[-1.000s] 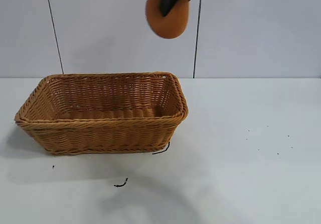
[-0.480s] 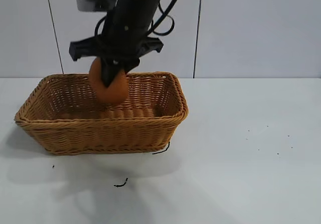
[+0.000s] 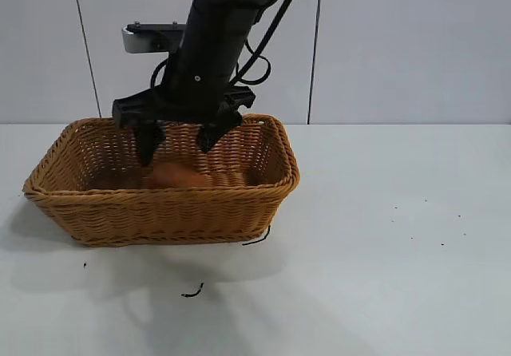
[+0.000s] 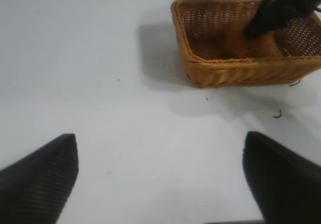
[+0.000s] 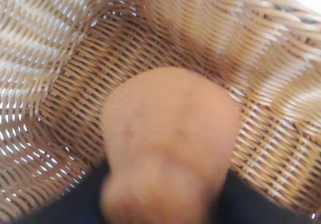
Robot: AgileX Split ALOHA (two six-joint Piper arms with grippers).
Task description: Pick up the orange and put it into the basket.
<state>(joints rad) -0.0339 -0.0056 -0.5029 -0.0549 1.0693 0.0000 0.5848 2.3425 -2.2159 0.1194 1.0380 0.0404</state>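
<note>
The orange [image 3: 180, 174] lies on the floor of the wicker basket [image 3: 160, 195], left of the table's middle. My right gripper [image 3: 176, 153] hangs inside the basket just above the orange. Its fingers are spread wide on either side of the fruit, open. In the right wrist view the orange [image 5: 170, 148] fills the middle against the basket weave [image 5: 60, 58], with the dark fingers [image 5: 75, 204] low at its sides. My left gripper [image 4: 160, 153] is open and empty over bare table, well away from the basket [image 4: 225, 66].
The white table [image 3: 399, 252] carries a few small dark scraps, one [image 3: 192, 293] in front of the basket and one [image 3: 257, 239] at its front right corner. A white wall stands behind.
The right arm came down from high above with the orange into the basket. Its fingers have spread, and the orange now rests on the basket floor.
</note>
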